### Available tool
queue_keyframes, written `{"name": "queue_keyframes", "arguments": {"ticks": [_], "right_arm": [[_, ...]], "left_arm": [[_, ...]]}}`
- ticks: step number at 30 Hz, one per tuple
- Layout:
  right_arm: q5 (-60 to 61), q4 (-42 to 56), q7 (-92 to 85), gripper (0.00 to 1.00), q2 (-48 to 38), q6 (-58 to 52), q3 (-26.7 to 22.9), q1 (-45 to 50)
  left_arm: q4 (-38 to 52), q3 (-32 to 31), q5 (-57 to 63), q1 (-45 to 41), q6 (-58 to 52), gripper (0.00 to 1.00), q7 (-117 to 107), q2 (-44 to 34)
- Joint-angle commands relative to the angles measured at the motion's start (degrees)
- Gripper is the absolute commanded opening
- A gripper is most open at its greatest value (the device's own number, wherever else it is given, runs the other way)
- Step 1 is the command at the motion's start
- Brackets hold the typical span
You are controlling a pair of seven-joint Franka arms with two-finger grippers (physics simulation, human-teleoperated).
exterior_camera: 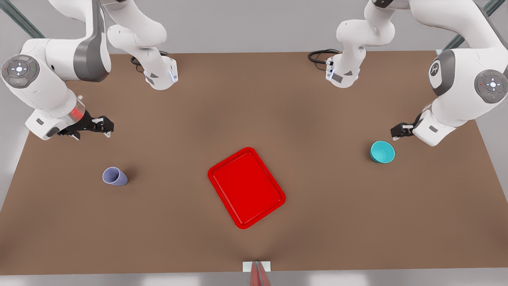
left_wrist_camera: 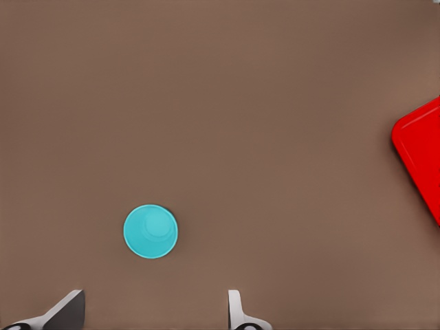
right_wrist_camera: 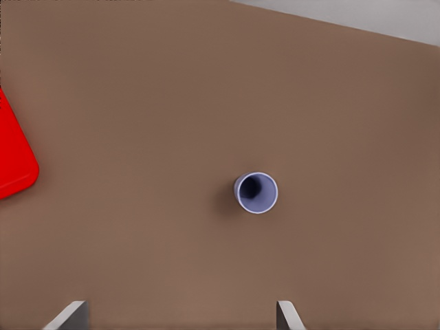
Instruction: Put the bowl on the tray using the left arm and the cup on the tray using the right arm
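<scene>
**Both grippers aloft and empty; bowl and cup off the tray**

Left gripper: seen at the front view's right, raised above the table, fingers spread wide in the left wrist view, nothing between them. Just beside and below it, the teal bowl, upright on the table, mouth up, untouched; same bowl found ahead of the fingertips in the left wrist view. Farther out, toward the table's middle, the red tray, flat and bare, well apart from the gripper; one corner of it caught at the edge of the left wrist view.

Right gripper: seen at the front view's left, also raised above the table, fingers wide apart in the right wrist view, holding nothing. Near it, lower on the table, the lavender cup, upright, open end up, clear of the fingers; same cup ahead of the fingertips in the right wrist view. Beyond the cup, the tray, well apart.
</scene>
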Motion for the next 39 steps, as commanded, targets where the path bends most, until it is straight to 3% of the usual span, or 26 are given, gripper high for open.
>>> {"name": "queue_keyframes", "arguments": {"ticks": [1,6,10,14,17,20,22,30,39], "right_arm": [[0.0,0.0,0.0,1.0,0.0,0.0,0.0,0.4],[0.0,0.0,0.1,1.0,0.1,0.1,0.0,0.4],[0.0,0.0,0.1,1.0,0.1,0.2,0.0,0.4],[0.0,-0.1,0.1,1.0,0.2,0.4,0.0,0.5],[0.0,-0.1,0.1,1.0,0.2,0.4,0.0,0.5],[0.0,-0.1,0.0,1.0,0.2,0.4,0.1,0.5],[0.0,-0.1,0.1,1.0,0.3,0.4,0.0,0.5],[0.0,-0.2,0.1,1.0,0.3,0.4,0.1,0.5],[0.0,-0.2,0.1,1.0,0.5,0.4,0.0,0.7]], "left_arm": [[0.0,0.0,0.0,0.3,0.0,1.0,0.0,0.0],[4.8,0.2,0.0,2.8,-4.2,1.0,2.5,1.0],[0.2,0.1,-0.5,3.3,-2.6,1.0,3.0,2.9],[-3.0,0.2,-0.7,3.5,3.2,1.0,3.4,7.9],[-14.1,0.0,-0.8,-0.1,7.8,1.0,2.6,3.1],[-18.3,-0.1,-0.6,0.3,9.9,1.0,3.3,2.9],[-23.2,-0.1,0.1,5.0,18.8,1.0,9.9,3.1],[-27.3,-0.1,0.9,4.8,39.5,1.0,17.2,11.6],[-31.5,-0.2,0.6,4.0,39.6,1.0,16.3,13.2]]}}
